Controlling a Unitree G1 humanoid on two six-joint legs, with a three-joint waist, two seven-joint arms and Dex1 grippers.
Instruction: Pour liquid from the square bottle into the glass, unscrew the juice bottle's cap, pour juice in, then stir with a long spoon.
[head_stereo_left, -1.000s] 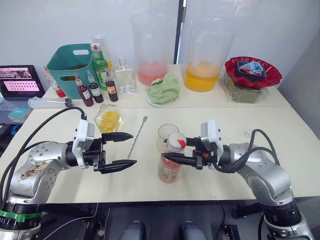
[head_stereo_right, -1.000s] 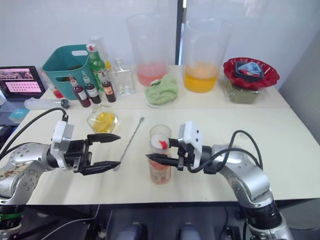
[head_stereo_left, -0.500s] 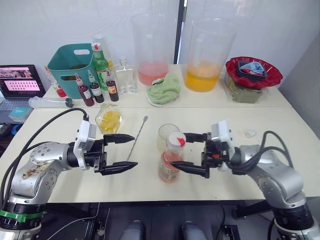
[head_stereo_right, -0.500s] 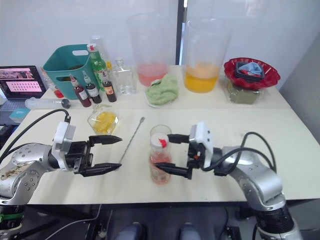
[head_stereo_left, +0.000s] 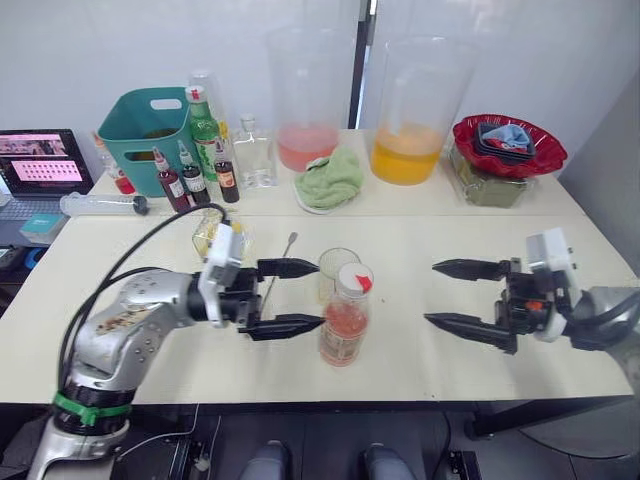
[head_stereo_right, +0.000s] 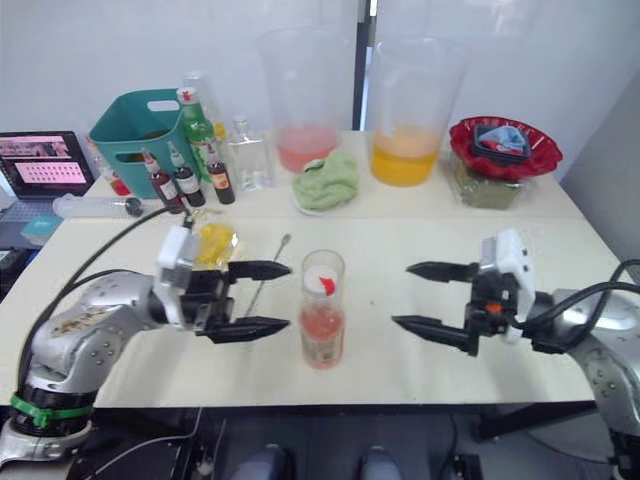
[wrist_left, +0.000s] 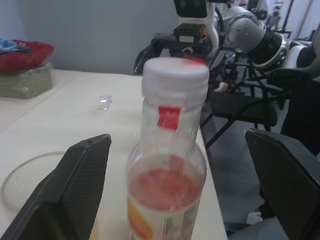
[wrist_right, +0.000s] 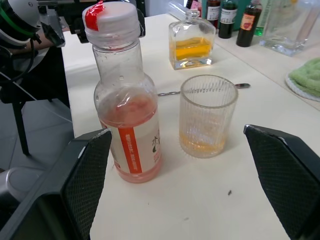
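My left gripper (head_stereo_left: 290, 297) hovers just left of the juice bottle (head_stereo_left: 343, 315), fingers spread wide and holding nothing, their tips close to the bottle but not touching it. In the left wrist view the bottle stands between the two fingers (wrist_left: 70, 190), its white screw cap (wrist_left: 175, 76) in place. My right gripper (head_stereo_left: 452, 295) hangs well to the right of the bottle, also wide open and empty.

The juice bottle stands upright near the front middle of the cream table (head_stereo_left: 420, 365), holding pale pink juice (wrist_right: 128, 111) to roughly a third of its height, with a red-and-white label (wrist_right: 135, 150) low on its body. The glass (wrist_right: 207, 115), a ribbed tumbler, stands just behind the bottle with a shallow layer of yellow-orange liquid (wrist_right: 201, 145) at its bottom. The long spoon (head_stereo_left: 276, 265) lies flat on the table behind my left gripper, its small bowl (wrist_right: 242, 85) close to the glass. The square bottle (wrist_right: 192, 44) stands upright beyond the spoon, open and about half full of yellow liquid.

Along the back of the table stand a teal basket (head_stereo_left: 152, 135), a green glass bottle (head_stereo_left: 203, 122), small dark red bottles (head_stereo_left: 190, 178), a green cloth (head_stereo_left: 330, 180), two large clear jugs (head_stereo_left: 415, 110) and a red bowl (head_stereo_left: 508, 145).
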